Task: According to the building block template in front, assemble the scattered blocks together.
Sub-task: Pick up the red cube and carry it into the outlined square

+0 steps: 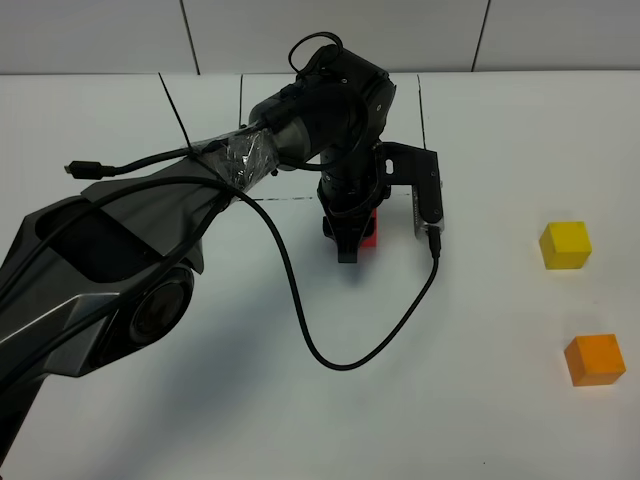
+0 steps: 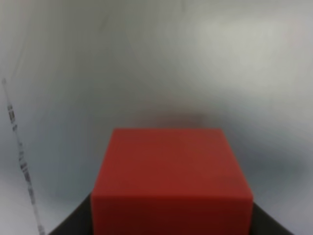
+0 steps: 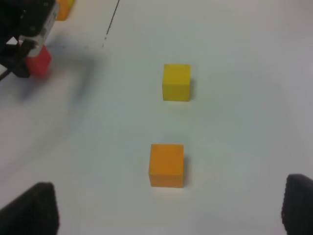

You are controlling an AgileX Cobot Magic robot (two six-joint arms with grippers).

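Observation:
My left gripper [image 1: 349,243] is shut on the red cube [image 1: 371,233] near the middle of the white table, at or just above its surface. In the left wrist view the red cube [image 2: 172,178] fills the space between the dark fingers [image 2: 73,226]. The yellow cube [image 1: 565,245] and the orange cube [image 1: 595,360] sit apart at the right. In the right wrist view my right gripper [image 3: 166,210] is open and empty, with the orange cube [image 3: 167,165] and the yellow cube [image 3: 176,82] lying past it. The template is hidden behind the left arm; only a small orange-yellow bit [image 3: 63,7] shows.
A black cable [image 1: 330,350] loops from the left wrist onto the table in front of the red cube. Thin dark lines [image 1: 180,110] mark the table at the back. The white wall stands behind the table's far edge.

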